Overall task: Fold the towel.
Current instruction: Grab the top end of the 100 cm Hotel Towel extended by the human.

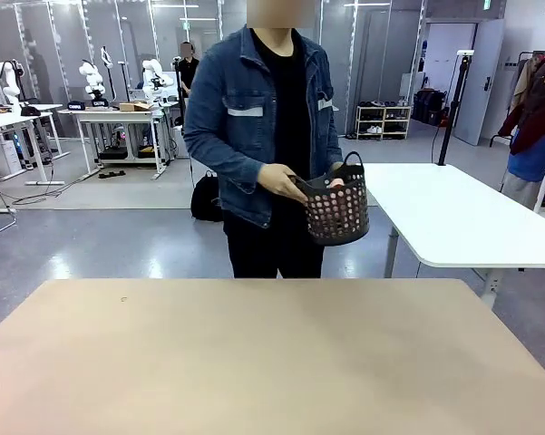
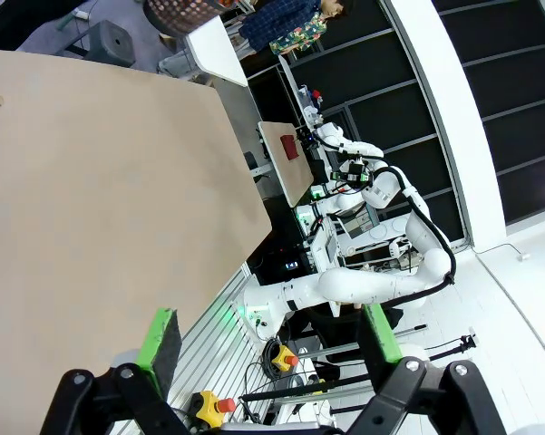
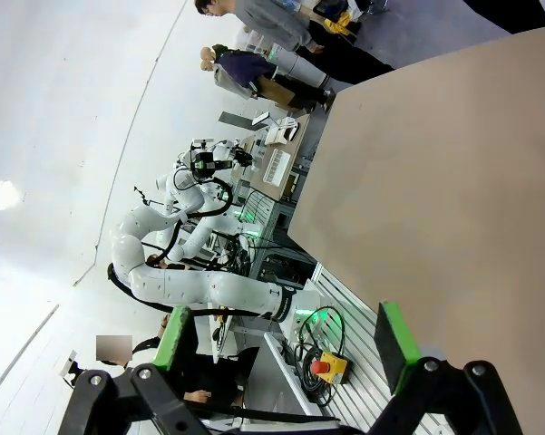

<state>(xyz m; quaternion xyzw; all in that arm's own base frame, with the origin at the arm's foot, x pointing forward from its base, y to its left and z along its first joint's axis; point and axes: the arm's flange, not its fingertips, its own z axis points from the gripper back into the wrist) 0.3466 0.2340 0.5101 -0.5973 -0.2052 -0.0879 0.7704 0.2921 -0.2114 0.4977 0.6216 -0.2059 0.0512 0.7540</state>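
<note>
A person stands at the far side of the table, both hands on a dark perforated basket [image 1: 337,213]. Salmon-pink cloth, the towel [image 1: 335,184], peeks over the basket's rim and shows through its holes; most of it is hidden inside. In the left wrist view my left gripper [image 2: 272,337] is open, its green pads [image 2: 163,335] wide apart with nothing between them, hanging off the table's edge. My right gripper [image 3: 286,337] is likewise open and holds nothing, beside the table edge.
The tan table [image 1: 254,362] lies bare in front of me. A white table [image 1: 453,213] stands behind the person to the right. Each wrist view shows a folded white robot arm [image 2: 363,283] beside the table, with a red stop button [image 3: 325,366] below.
</note>
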